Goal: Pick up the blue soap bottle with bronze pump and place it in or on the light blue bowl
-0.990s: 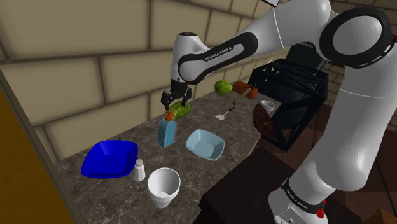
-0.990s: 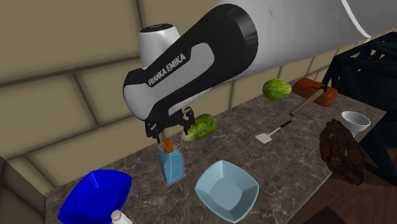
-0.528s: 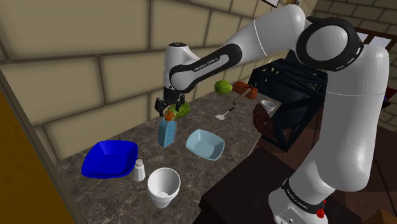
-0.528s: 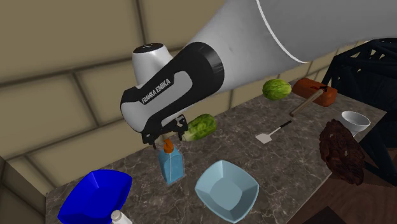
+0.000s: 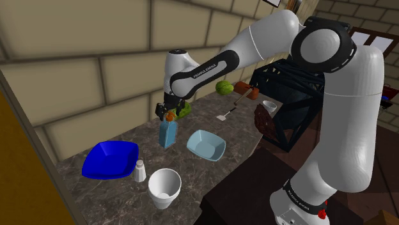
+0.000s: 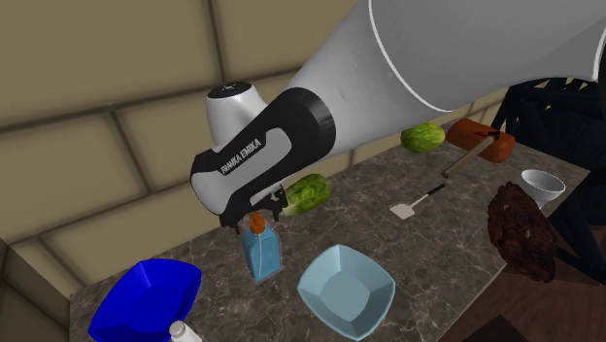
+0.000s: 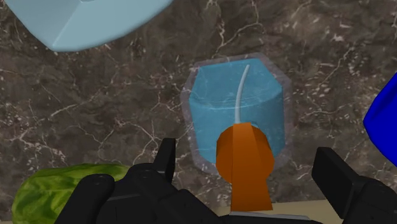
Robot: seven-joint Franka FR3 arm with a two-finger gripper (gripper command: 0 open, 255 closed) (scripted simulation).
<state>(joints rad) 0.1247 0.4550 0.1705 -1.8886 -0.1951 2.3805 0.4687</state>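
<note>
While the white arm bends low over the dark marble tabletop (image 5: 238, 130), its black hand (image 5: 168, 113) hangs directly above the blue soap bottle (image 5: 167, 134), which stands upright on the stone. Just beside the bottle, toward the stand, sits the light blue bowl (image 5: 206, 145). On the bottle's other side lies a dark blue bowl (image 5: 110, 159), with a white shaker (image 5: 139, 170) and a white cup (image 5: 165, 187) nearer the tabletop's front edge. A leafy green vegetable (image 5: 185, 110) lies just behind the bottle.

From the second exterior camera, the hand (image 6: 256, 210) is largely tucked under the wrist, sitting right at the bottle's orange pump (image 6: 256, 224). The bottle (image 6: 260, 255) stands apart from the light blue bowl (image 6: 345, 290).

Looking along the hand (image 7: 248, 163), its fingers (image 7: 167, 156) are spread wide on either side of the pump (image 7: 245, 156) without touching it. The bottle (image 7: 234, 95) rests below on the tabletop (image 7: 114, 108), clear of the light blue bowl (image 7: 83, 19).
</note>
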